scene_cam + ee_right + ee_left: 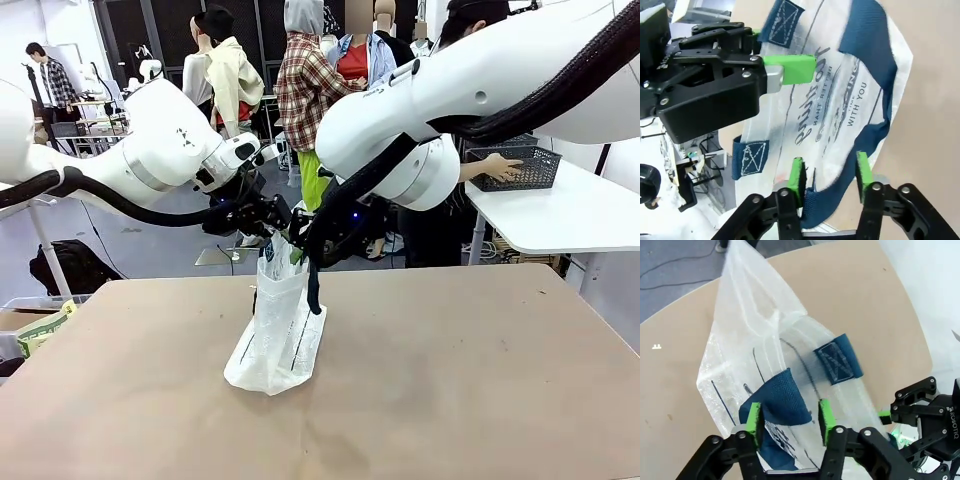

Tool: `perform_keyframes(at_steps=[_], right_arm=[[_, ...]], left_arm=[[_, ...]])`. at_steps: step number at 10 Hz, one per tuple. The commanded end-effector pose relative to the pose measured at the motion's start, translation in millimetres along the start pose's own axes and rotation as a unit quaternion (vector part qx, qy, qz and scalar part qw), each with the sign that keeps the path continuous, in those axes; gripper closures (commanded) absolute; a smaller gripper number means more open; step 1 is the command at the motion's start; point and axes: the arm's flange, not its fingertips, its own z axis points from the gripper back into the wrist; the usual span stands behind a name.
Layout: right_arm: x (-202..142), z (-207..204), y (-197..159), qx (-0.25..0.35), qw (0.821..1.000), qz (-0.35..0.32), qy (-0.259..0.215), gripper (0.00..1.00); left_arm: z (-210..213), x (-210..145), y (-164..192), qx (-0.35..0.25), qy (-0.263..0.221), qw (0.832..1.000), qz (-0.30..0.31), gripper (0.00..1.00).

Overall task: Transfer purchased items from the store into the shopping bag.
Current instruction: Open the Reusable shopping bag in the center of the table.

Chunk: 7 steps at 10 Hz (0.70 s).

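Observation:
The shopping bag [280,335] stands upright on the middle of the brown table [470,380], whitish and crinkly with dark blue handles. Both grippers meet at its top. My left gripper [272,222] [789,421] has its green pads either side of one blue handle [782,400], still apart. My right gripper [305,248] [830,176] straddles the other handle [875,127] the same way, pads not pinching it. The store, a dark grey lattice basket [520,168], sits on a white side table with a person's hand in it. The purchased items are out of view.
The white side table [580,215] stands at the far right, beyond the brown table's corner. A person stands behind the table, largely hidden by my right arm. A green-and-yellow box [40,330] lies off the table's left edge. Bare tabletop surrounds the bag.

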Motion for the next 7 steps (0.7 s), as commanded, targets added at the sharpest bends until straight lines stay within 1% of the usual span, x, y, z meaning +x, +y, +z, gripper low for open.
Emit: perform_keyframes(at_steps=[1,5,7], right_arm=[[5.1,-3.8,3.2,-0.008,1.000,-0.008,0.007,1.00],[4.1,-2.2,4.1,-0.025,1.000,-0.014,0.003,1.00],[4.1,1.7,1.8,-0.045,0.999,-0.026,-0.001,1.00]], left_arm=[[0.9,1.1,0.5,0.015,0.010,1.000,0.008,1.00],[1.7,-3.2,0.5,0.024,0.013,1.000,0.011,1.00],[10.3,-6.3,4.3,0.031,0.003,0.999,0.019,1.00]])
